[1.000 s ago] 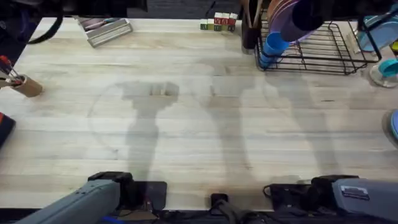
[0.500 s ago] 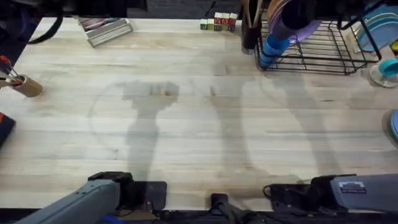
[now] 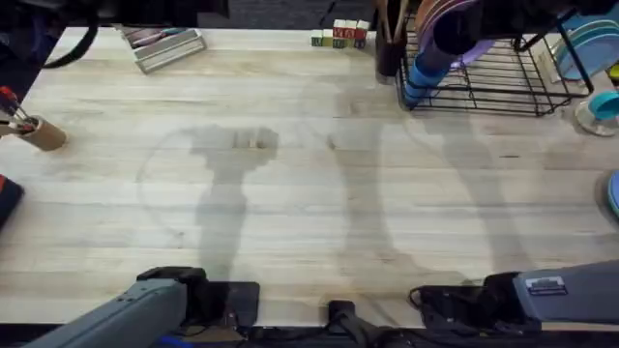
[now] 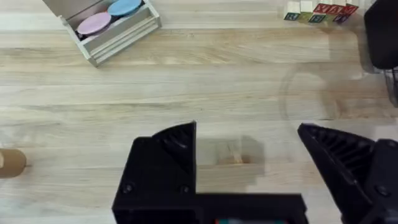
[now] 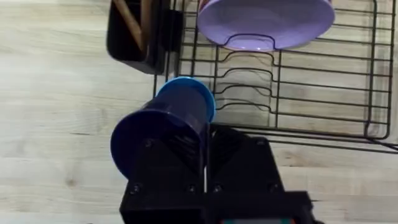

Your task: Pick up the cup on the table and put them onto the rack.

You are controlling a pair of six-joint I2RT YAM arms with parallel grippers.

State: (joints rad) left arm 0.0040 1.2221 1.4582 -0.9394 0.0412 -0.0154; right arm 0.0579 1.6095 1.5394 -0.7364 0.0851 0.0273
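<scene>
Right gripper (image 5: 205, 165) clamps the blue cup (image 5: 165, 127) at the black wire rack's (image 5: 323, 87) near edge, beside the purple bowl (image 5: 264, 22); best to clear the rim wire, then lower gently. Left gripper (image 4: 249, 168) hangs open over the table

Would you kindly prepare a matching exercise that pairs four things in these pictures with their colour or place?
Things:
1. cup
2. bowl
3. rack
4. lettered blocks

Descriptions:
A. purple, propped in the rack's upright slots
B. black wire, at the table's far right
C. blue, held roughly upright by the right gripper
D. in a row at the table's far edge, left of the rack

Pairs: 1-C, 2-A, 3-B, 4-D
</scene>
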